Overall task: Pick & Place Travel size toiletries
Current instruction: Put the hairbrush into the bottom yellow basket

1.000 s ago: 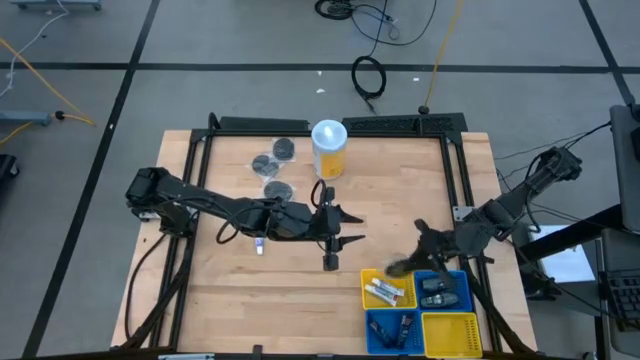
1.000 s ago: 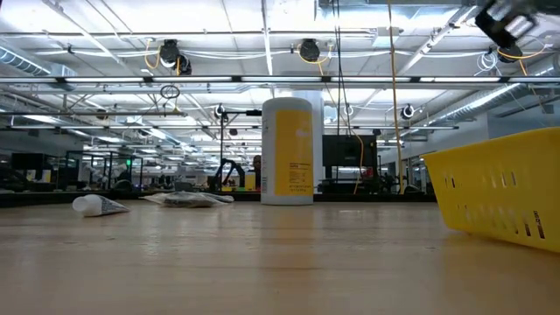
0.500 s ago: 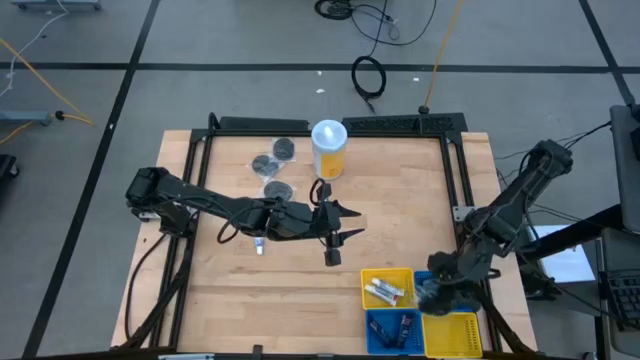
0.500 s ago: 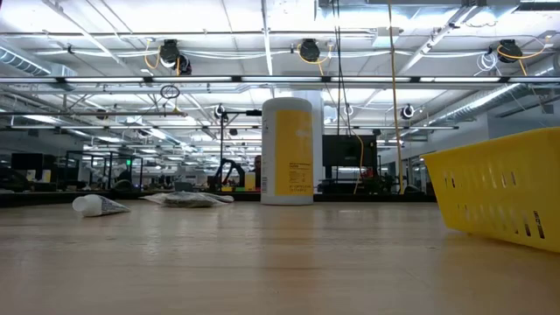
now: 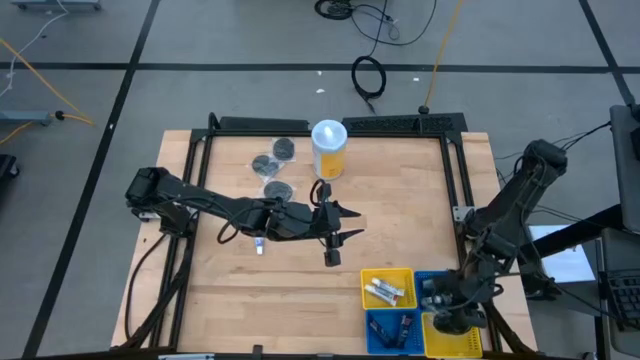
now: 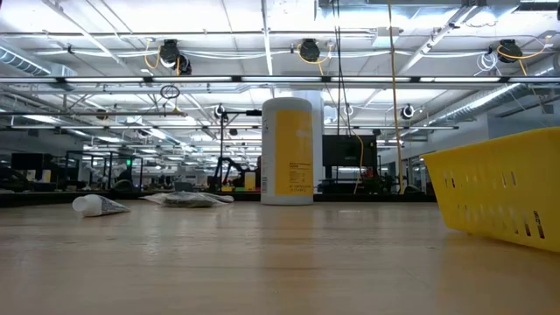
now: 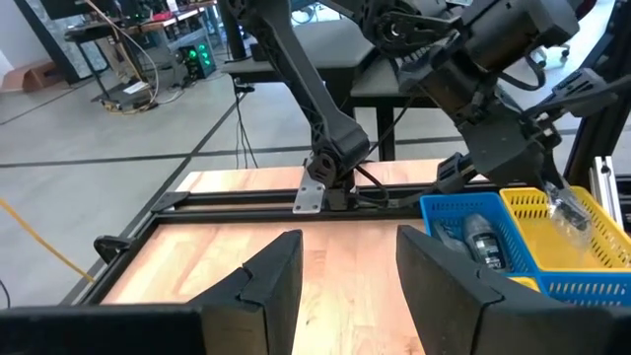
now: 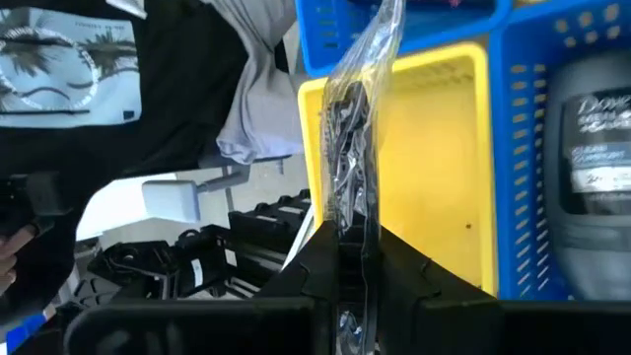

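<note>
My right gripper (image 5: 452, 318) hovers over the near-right yellow basket (image 5: 462, 342), shut on a clear packet with dark contents (image 8: 355, 138). My left gripper (image 5: 348, 224) waits open above the table's middle, touching nothing. Three grey round packets (image 5: 275, 165) lie flat on the far left part of the table. A small white tube (image 5: 259, 245) lies beside the left arm. Both also show in the low view: the packets (image 6: 188, 199) and the tube (image 6: 98, 205). White tubes (image 5: 385, 291) lie in another yellow basket, and dark bottles (image 5: 436, 290) lie in a blue one. My right gripper pinches the clear packet between its two fingers at one end (image 8: 352, 258). The rest of the packet (image 7: 569, 205) is clear of the table and sits over the yellow basket's open top (image 8: 434, 168).
The tall yellow-and-white canister (image 5: 329, 148) stands upright at the far middle of the table. Four baskets cluster at the near right corner, among them a blue one (image 5: 392, 330) with small dark items. A black frame (image 5: 330, 125) edges the table. Bare wood lies at the near left.
My right gripper has swung from the table's near right toward the near edge. It crossed the blue basket and now hangs over the near-right yellow basket, carrying the packet along. The left arm has kept still.
</note>
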### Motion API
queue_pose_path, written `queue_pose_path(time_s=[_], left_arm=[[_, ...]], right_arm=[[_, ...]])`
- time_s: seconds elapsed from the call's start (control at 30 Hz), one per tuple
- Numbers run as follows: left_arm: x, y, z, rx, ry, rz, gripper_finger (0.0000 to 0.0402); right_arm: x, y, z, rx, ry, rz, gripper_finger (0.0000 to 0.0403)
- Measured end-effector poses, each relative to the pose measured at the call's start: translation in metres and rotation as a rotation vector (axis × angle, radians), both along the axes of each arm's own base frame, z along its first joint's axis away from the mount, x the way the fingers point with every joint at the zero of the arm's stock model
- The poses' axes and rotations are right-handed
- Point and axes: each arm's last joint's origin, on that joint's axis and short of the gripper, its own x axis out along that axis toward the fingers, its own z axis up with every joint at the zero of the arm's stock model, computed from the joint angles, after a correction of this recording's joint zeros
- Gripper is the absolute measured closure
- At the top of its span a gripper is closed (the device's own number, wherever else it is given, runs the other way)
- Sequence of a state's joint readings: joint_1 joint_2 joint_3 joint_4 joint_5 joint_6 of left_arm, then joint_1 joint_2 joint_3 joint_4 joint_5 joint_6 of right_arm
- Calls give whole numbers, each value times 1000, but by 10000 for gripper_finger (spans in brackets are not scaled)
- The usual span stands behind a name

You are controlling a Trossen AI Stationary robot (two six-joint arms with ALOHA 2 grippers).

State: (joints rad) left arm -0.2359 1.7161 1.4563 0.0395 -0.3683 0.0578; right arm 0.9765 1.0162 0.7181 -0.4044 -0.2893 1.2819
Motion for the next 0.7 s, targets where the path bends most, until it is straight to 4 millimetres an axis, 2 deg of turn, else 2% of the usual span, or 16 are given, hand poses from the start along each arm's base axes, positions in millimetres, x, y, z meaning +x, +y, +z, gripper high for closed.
queue_pose_path(time_s=[0.2,0.47,0.7], left_arm=[[0,0,0,-1,0,0,238],[0,0,0,-2,-2,0,240],[0,0,0,-3,-2,1,240]], right_arm=[[-3,9,-7,-21,40,5,380],[-8,23,-12,-17,13,43,380],[-14,28,-13,-41,-33,37,380]])
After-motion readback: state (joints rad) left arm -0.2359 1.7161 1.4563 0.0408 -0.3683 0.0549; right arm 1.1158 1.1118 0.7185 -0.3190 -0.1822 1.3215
